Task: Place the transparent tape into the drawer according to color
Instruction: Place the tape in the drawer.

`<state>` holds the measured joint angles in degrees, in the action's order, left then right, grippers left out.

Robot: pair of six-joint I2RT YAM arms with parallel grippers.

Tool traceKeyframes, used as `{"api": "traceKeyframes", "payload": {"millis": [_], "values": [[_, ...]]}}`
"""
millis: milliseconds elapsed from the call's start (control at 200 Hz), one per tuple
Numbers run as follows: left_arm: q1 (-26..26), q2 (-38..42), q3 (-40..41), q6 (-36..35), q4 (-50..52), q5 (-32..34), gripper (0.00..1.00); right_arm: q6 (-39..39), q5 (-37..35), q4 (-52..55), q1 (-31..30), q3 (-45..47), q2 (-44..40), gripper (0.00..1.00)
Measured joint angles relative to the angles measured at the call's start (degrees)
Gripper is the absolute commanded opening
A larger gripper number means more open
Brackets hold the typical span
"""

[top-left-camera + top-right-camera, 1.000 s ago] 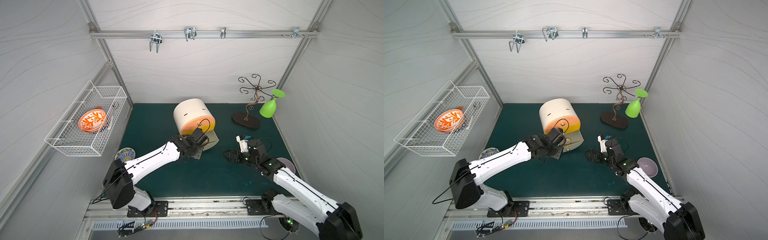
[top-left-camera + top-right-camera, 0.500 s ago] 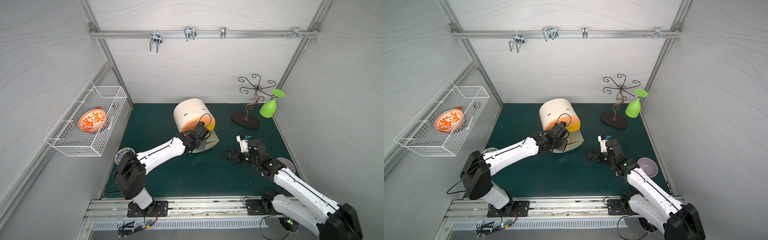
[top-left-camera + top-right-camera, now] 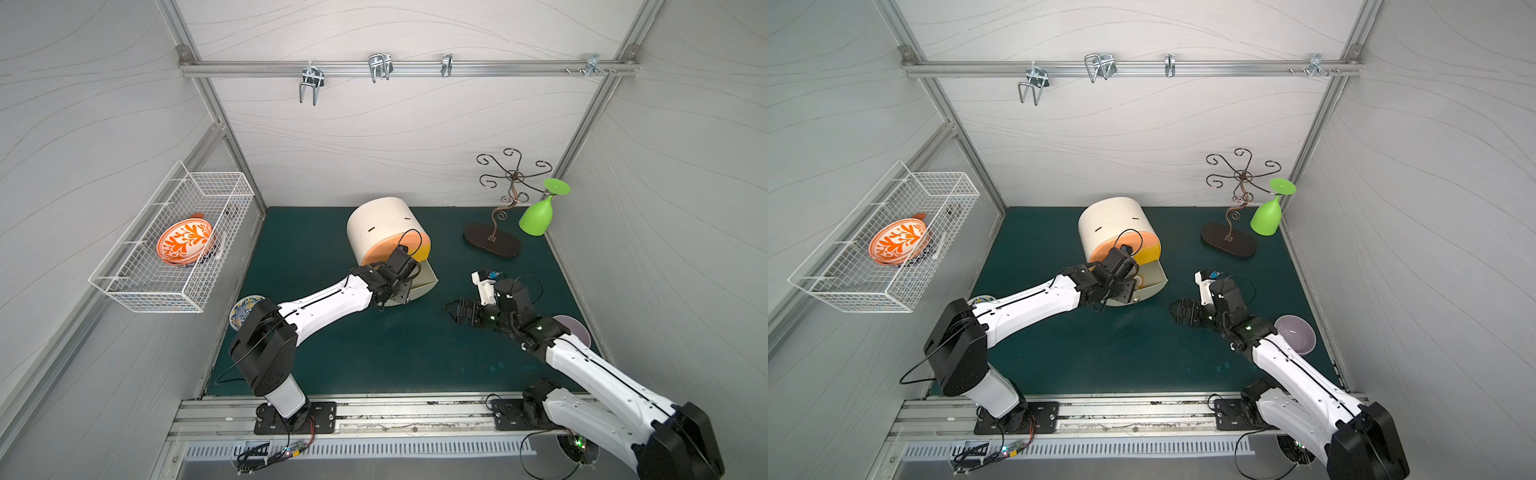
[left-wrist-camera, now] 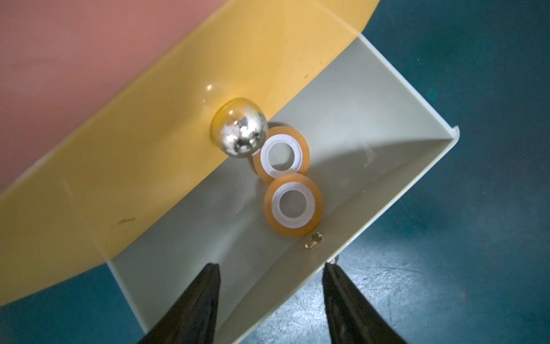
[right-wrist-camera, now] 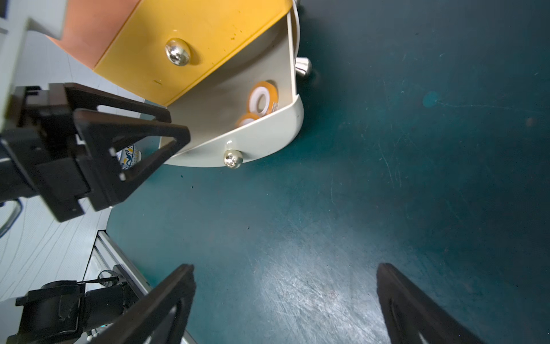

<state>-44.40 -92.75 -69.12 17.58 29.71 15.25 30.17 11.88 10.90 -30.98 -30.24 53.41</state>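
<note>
The cream drawer unit (image 3: 380, 224) lies on the green mat with its lowest drawer (image 4: 387, 125) pulled out. Two orange rolls of transparent tape lie flat on that drawer's floor, one (image 4: 304, 152) by the chrome knob (image 4: 242, 131) of the yellow drawer above, the other (image 4: 318, 208) near the front wall. Both rolls (image 5: 272, 95) also show in the right wrist view. My left gripper (image 4: 271, 266) hangs open over the drawer's front wall, one finger on each side of it, holding nothing. My right gripper (image 5: 285, 268) is open over bare mat, to the right of the drawer (image 3: 455, 311).
A wire basket (image 3: 137, 291) with an orange patterned plate hangs on the left wall. A metal stand (image 3: 492, 241) and a green glass (image 3: 538, 216) stand at the back right. A purple bowl (image 3: 1293, 332) sits by the right arm, a patterned plate (image 3: 245, 307) by the left arm.
The left arm has reached further forward over the open drawer and its jaws have gone from shut to open. The right arm has stayed put.
</note>
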Motion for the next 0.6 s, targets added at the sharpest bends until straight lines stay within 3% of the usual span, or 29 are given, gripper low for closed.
{"api": "traceKeyframes", "payload": {"millis": [465,600], "values": [[0.2,15.2,0.5,0.1,2.6,-3.7,0.99,-2.6,-3.4,-2.7,-8.0,-0.2,6.1,0.99],[1.6,17.4,-0.1,0.4,4.3,-6.4,1.0,-3.0,-4.4,-4.0,-9.4,-0.4,7.8,0.99]]}}
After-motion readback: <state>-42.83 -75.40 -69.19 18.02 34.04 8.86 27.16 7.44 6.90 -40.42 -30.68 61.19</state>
